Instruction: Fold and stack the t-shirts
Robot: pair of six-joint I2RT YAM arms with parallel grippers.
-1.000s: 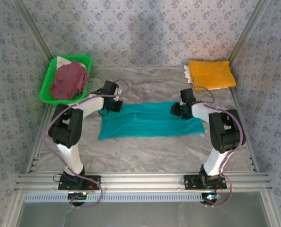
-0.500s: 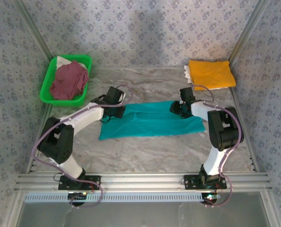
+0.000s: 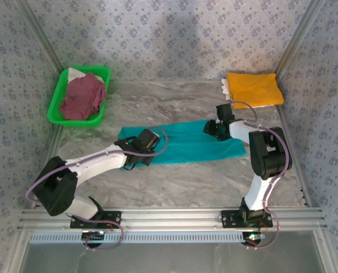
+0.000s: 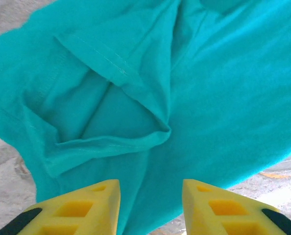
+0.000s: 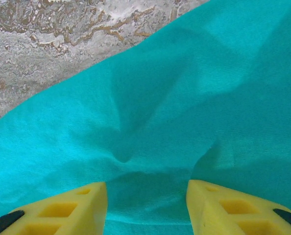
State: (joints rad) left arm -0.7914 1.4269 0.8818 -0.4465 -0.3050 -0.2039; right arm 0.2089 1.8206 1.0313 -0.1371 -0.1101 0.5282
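The teal t-shirt (image 3: 186,145) lies as a long folded strip across the middle of the table. My left gripper (image 3: 145,147) hovers over its left part, open, with only flat cloth below the fingers (image 4: 151,188) and a folded sleeve (image 4: 111,107) just ahead. My right gripper (image 3: 210,128) is at the shirt's far right edge, open, its tips (image 5: 146,188) down on wrinkled teal cloth (image 5: 184,98). The orange-yellow t-shirt (image 3: 254,89) lies folded at the far right. The maroon t-shirt (image 3: 82,96) is bunched in the basket.
A green plastic basket (image 3: 56,102) stands at the far left corner. White cloth (image 3: 225,88) peeks out under the orange-yellow shirt. Patterned walls close in the table on three sides, and bare marble (image 3: 186,182) lies between the teal shirt and the arm bases.
My left arm swung from the shirt's far left corner toward the near side, over the cloth, and its jaws opened. The right gripper barely moved.
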